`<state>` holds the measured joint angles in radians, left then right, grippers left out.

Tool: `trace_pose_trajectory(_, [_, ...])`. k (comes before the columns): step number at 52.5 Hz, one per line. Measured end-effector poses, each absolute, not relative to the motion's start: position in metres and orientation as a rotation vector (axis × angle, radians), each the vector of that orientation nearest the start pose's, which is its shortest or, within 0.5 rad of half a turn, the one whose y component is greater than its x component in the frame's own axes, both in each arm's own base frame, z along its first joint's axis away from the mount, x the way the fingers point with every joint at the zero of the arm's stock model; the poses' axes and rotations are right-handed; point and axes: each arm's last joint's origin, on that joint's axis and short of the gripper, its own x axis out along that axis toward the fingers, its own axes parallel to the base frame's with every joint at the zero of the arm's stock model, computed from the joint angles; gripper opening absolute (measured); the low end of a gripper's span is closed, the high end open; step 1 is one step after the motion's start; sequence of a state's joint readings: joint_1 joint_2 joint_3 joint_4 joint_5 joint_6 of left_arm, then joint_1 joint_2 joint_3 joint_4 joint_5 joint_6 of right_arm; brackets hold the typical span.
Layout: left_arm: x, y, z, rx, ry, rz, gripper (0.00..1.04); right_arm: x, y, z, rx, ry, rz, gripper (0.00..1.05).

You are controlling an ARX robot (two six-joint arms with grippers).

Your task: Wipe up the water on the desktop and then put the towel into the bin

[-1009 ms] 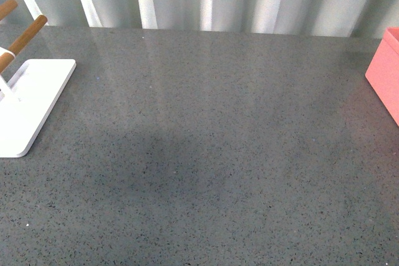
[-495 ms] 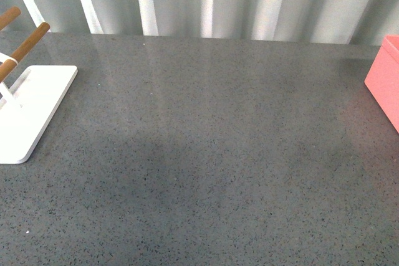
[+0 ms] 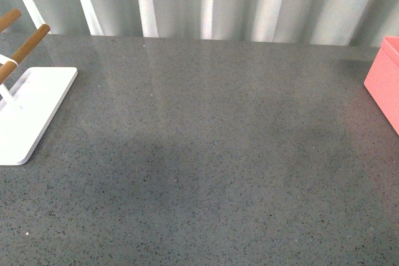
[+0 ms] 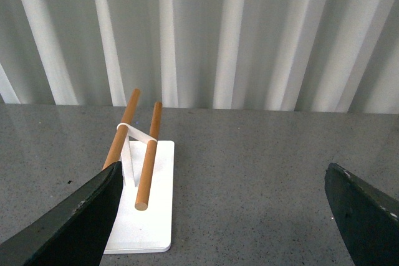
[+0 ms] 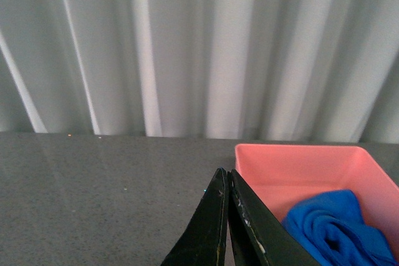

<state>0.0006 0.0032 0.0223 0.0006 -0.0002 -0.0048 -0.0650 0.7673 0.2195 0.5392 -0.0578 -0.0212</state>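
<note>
- The towel point(image 5: 340, 225) lies bunched inside the bin point(image 5: 293, 166), just beside my right tool point(image 5: 225, 216) and slightly beyond its tips; from here I judge the drop done and the task all but finished.
- My right tool has its 2 fingers pressed together with nothing between them, so it has let go of the cloth.
- My left tool point(image 4: 218, 210) is spread wide and empty, its 2 fingers framing bare table point(image 3: 206, 154).
- For the step in hand, I would lift the right tool straight up and away from the bin's near wall before swinging it, so the tips do not catch the rim or drag the towel back out.
- I cannot spot any water left on the table in the front view; a faint darker patch may be only shadow.
- Ahead of the left tool stands a white stand point(image 4: 146, 216) with 2 wooden pegs point(image 4: 148, 157); I would keep that arm back from it.
- Between stand and bin the table is open, with a curtain point(image 3: 206, 1) along its far edge.
</note>
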Motion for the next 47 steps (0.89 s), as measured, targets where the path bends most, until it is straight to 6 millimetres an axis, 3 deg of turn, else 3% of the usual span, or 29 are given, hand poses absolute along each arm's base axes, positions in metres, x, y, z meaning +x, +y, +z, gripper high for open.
trace_pose_trajectory(5, [0.096, 0.0, 0.171, -0.005, -0.02, 0.0, 0.98, 0.157, 0.0, 0.2, -0.021, 0.006, 0.011, 0.03])
trace_pose_trajectory(21, [0.096, 0.0, 0.171, -0.005, -0.02, 0.001, 0.98, 0.139, 0.0, 0.184, -0.02, 0.008, 0.006, 0.03])
trace_pose_trajectory(47, [0.096, 0.0, 0.171, -0.005, -0.02, 0.001, 0.98, 0.12, 0.0, 0.175, -0.017, -0.025, 0.005, 0.03])
